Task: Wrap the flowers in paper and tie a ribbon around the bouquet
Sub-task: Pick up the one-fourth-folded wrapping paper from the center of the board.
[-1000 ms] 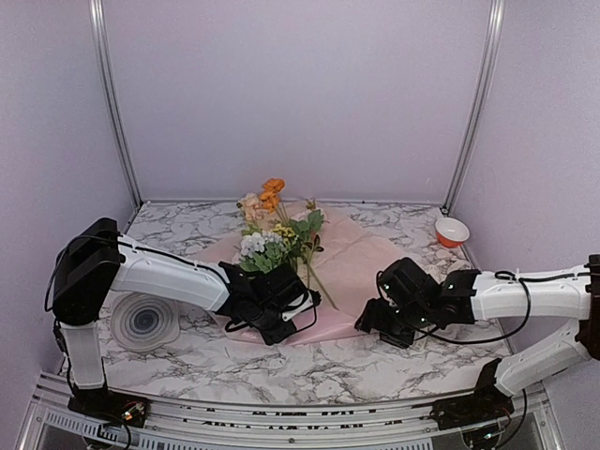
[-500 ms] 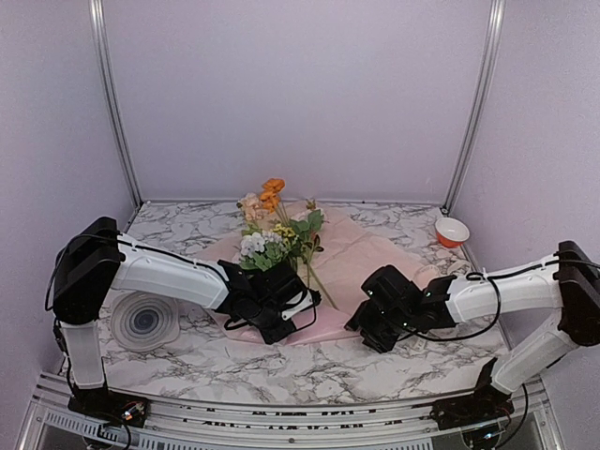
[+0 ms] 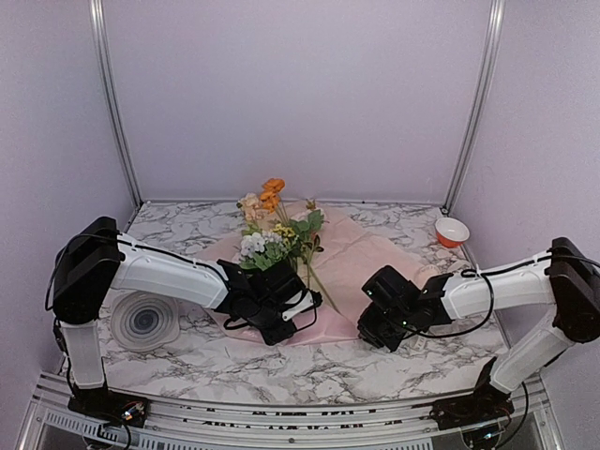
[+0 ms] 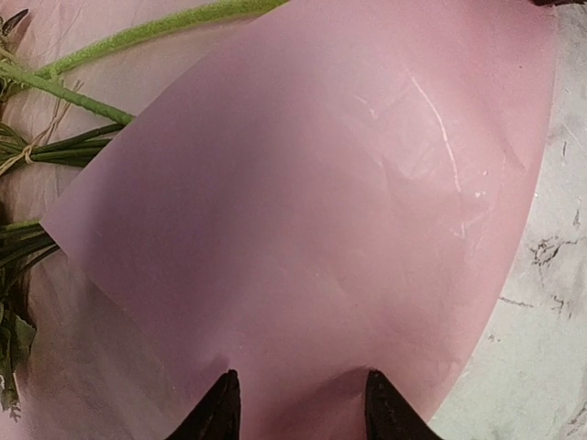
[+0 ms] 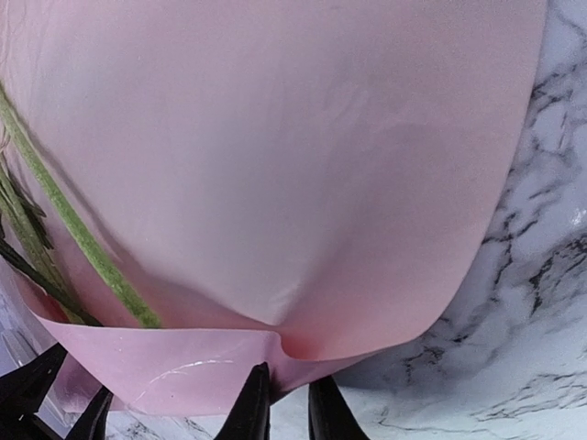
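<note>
The flowers [image 3: 272, 234] lie on the pink paper [image 3: 356, 262], blossoms toward the back wall, with their green stems [image 4: 92, 101] running toward me. The sheet's near-left corner is folded up over the stems as a curved flap [image 4: 321, 202]. My left gripper [image 3: 286, 314] is at this flap; its jaws [image 4: 303, 408] stand apart with the paper spread across the gap. My right gripper [image 3: 373, 328] is at the sheet's near edge, its fingertips [image 5: 286, 403] nearly together with a pucker of paper [image 5: 275, 137] pinched between them, close to a stem [image 5: 83, 247]. The ribbon shows partly by my right gripper, and no wrapped bouquet shows.
A round grey ringed disc [image 3: 143, 322] lies on the marble table by the left arm. A small red-and-white bowl [image 3: 452, 231] stands at the back right. Metal posts [image 3: 476, 103] frame the back corners. The left gripper's dark fingers [image 5: 46, 385] show in the right wrist view.
My right gripper came down to the paper's near edge and closed on it. The left arm and the flowers kept still.
</note>
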Robot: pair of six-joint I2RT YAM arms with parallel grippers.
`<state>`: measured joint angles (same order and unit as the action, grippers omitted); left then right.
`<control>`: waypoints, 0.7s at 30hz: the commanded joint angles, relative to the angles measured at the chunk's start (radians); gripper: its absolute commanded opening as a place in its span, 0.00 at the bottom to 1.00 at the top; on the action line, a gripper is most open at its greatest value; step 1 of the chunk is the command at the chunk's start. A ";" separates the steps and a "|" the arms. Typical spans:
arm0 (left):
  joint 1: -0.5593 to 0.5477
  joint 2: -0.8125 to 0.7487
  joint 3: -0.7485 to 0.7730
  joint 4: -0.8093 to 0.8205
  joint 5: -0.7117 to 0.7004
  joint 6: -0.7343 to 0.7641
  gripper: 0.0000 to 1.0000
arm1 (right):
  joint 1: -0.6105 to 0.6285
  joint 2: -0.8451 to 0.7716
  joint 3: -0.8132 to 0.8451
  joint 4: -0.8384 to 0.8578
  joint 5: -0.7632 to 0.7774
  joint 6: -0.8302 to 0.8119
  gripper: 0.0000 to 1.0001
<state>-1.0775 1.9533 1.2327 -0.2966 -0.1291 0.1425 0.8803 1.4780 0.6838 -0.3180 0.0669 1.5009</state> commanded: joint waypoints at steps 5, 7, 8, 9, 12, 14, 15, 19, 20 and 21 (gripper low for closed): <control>-0.001 -0.066 0.026 -0.022 0.066 -0.025 0.46 | -0.012 0.017 0.036 -0.041 0.018 -0.050 0.01; -0.010 -0.101 0.049 -0.004 0.103 -0.027 0.47 | -0.009 0.011 0.036 -0.041 0.030 -0.055 0.00; -0.012 -0.107 0.055 0.010 0.126 -0.026 0.48 | -0.008 0.009 0.038 -0.041 0.034 -0.059 0.00; -0.014 -0.103 0.059 0.024 0.147 -0.029 0.49 | -0.006 0.006 0.042 -0.045 0.039 -0.064 0.00; -0.014 -0.056 0.088 0.037 0.200 -0.035 0.52 | 0.003 -0.002 0.053 -0.064 0.060 -0.072 0.00; -0.013 -0.014 0.113 0.026 0.215 -0.040 0.53 | 0.010 -0.013 0.054 -0.070 0.074 -0.077 0.00; -0.013 -0.002 0.127 0.022 0.216 -0.042 0.53 | 0.012 -0.018 0.054 -0.073 0.079 -0.077 0.00; -0.012 0.045 0.183 0.017 0.192 -0.055 0.55 | 0.023 -0.039 0.053 -0.068 0.101 -0.101 0.00; -0.012 0.059 0.200 0.012 0.184 -0.058 0.56 | 0.027 -0.039 0.055 -0.065 0.106 -0.111 0.00; -0.011 0.077 0.216 0.002 0.176 -0.061 0.56 | 0.029 -0.039 0.059 -0.066 0.111 -0.123 0.00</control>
<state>-1.0901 1.9686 1.3914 -0.2771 0.0521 0.1024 0.8944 1.4662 0.7044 -0.3683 0.1284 1.4246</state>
